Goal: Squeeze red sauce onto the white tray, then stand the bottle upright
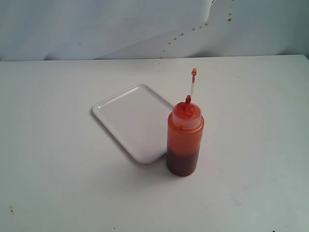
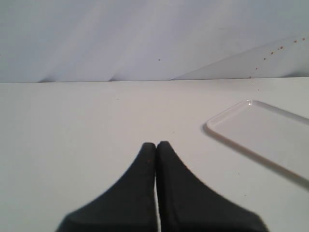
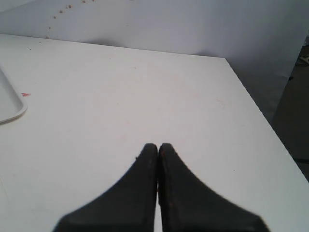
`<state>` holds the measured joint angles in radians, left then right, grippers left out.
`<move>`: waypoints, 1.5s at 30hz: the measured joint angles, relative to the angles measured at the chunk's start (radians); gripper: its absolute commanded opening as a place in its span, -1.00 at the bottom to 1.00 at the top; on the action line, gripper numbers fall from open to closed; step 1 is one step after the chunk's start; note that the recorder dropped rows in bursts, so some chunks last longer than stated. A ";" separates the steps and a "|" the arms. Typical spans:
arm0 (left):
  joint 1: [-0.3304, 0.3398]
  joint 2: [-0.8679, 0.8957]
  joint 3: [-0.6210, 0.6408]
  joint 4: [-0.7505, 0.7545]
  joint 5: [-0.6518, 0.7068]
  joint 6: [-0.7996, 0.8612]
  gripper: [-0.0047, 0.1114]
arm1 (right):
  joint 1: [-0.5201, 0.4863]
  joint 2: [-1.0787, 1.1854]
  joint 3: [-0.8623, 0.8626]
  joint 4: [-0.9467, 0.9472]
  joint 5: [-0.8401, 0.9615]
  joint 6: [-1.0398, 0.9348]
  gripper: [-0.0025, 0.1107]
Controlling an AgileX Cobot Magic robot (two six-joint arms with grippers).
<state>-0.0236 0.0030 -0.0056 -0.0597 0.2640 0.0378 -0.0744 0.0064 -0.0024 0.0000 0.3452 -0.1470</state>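
The bottle (image 1: 185, 140) stands upright on the table, tinted red-orange, with dark red sauce (image 1: 182, 163) filling its lower part and its cap strap (image 1: 192, 82) sticking up. It touches the near right edge of the white tray (image 1: 133, 121), which looks bare. In the left wrist view the tray (image 2: 263, 135) lies ahead and off to one side of my left gripper (image 2: 156, 144), whose black fingers are shut on nothing. My right gripper (image 3: 158, 145) is shut too and holds nothing, with a corner of the tray (image 3: 9, 106) far off to its side. Neither gripper shows in the exterior view.
A white backdrop (image 1: 120, 29) speckled with small red spots rises behind the table. In the right wrist view the table's edge (image 3: 260, 116) drops off beside the gripper. A tiny red speck (image 3: 25, 94) lies by the tray corner.
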 measured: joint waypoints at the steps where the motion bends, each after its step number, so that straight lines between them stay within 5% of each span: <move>1: 0.000 0.000 0.000 0.000 0.000 0.000 -0.92 | 0.000 0.000 0.000 0.000 0.000 0.000 -0.96; 45: 0.000 0.000 0.000 0.006 -0.047 -0.004 -0.92 | 0.000 0.000 0.000 0.000 0.000 0.000 -0.96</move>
<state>-0.0236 0.0030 -0.0056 -0.0533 0.2172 0.0338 -0.0744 0.0064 -0.0024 0.0000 0.3452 -0.1470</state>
